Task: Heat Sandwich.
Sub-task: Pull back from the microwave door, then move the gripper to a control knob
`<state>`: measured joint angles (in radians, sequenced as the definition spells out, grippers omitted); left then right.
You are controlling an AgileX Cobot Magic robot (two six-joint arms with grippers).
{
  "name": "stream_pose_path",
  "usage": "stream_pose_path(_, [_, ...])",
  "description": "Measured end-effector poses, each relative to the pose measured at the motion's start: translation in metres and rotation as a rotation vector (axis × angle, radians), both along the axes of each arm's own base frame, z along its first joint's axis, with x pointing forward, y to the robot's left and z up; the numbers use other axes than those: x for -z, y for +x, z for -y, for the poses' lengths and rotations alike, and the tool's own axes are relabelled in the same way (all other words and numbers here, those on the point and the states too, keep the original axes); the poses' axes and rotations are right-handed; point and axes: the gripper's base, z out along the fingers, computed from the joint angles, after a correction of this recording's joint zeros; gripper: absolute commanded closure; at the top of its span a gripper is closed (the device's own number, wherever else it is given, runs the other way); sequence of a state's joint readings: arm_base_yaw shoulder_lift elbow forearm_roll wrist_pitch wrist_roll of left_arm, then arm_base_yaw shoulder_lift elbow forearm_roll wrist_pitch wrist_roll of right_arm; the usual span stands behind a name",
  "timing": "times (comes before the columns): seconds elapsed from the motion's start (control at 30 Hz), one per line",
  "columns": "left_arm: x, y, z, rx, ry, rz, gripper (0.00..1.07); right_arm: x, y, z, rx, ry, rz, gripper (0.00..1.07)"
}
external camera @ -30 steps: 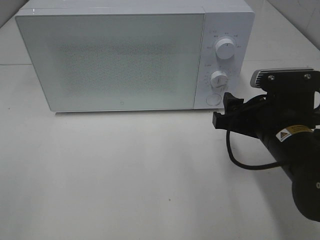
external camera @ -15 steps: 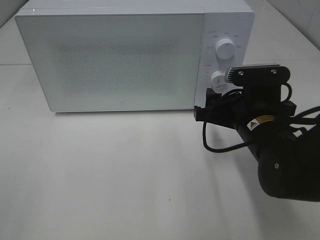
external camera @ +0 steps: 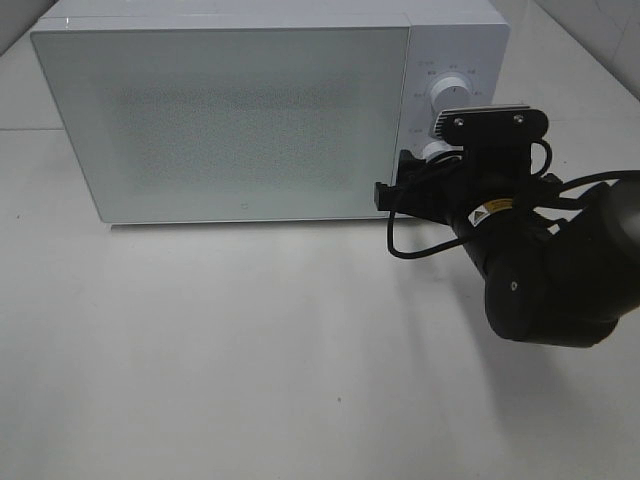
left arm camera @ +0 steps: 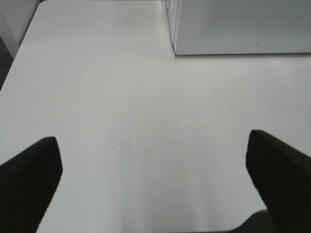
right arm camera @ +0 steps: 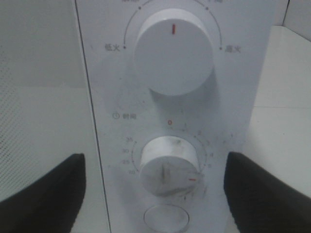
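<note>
Step in hand: judged to be setting the timer, since the door [external camera: 220, 110] of the microwave [external camera: 455, 35] is shut and the right arm faces the control panel.
Sandwich: not visible in any view. It is probably behind the shut door, but the frosted front hides the inside, so that is a guess.
Right gripper [external camera: 392, 178]: spread wide and holding nothing, just in front of the panel.
Timer knob [right arm camera: 169, 165]: dead ahead of the right gripper and centred between its two dark fingers [right arm camera: 43, 194], which stand off to either side without touching it.
Knob axis: sticks straight out of the panel towards the wrist, so the approach is head-on and the turn is a roll of the wrist.
Knob mark: the red line seems to sit off the printed 0, though the scuffed face makes the setting hard to read.
Neighbours: the power knob [right arm camera: 173, 58] and the round button [right arm camera: 165, 218] sit on either side of the timer knob on the panel, so a drift along it would catch the wrong control.
Left gripper [left arm camera: 155, 184]: also wide open and empty, over the bare white table [left arm camera: 121, 73], well apart from the panel.
Nearer arm: the right, by far.
</note>
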<state>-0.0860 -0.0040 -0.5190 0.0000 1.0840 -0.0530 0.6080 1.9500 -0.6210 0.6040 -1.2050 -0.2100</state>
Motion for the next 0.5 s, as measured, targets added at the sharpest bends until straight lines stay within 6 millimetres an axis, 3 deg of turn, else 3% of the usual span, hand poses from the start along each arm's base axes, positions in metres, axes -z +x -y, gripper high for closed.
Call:
stream_pose_path(0.2, [0.000, 0.000, 0.000, 0.000, 0.000, 0.000, 0.09, 0.002, 0.018, 0.000, 0.001, 0.005, 0.022, 0.32])
stream_pose_path(0.5, [0.000, 0.000, 0.000, 0.000, 0.000, 0.000, 0.09, 0.007, 0.022, 0.002, 0.016, 0.015, 0.017, 0.32])
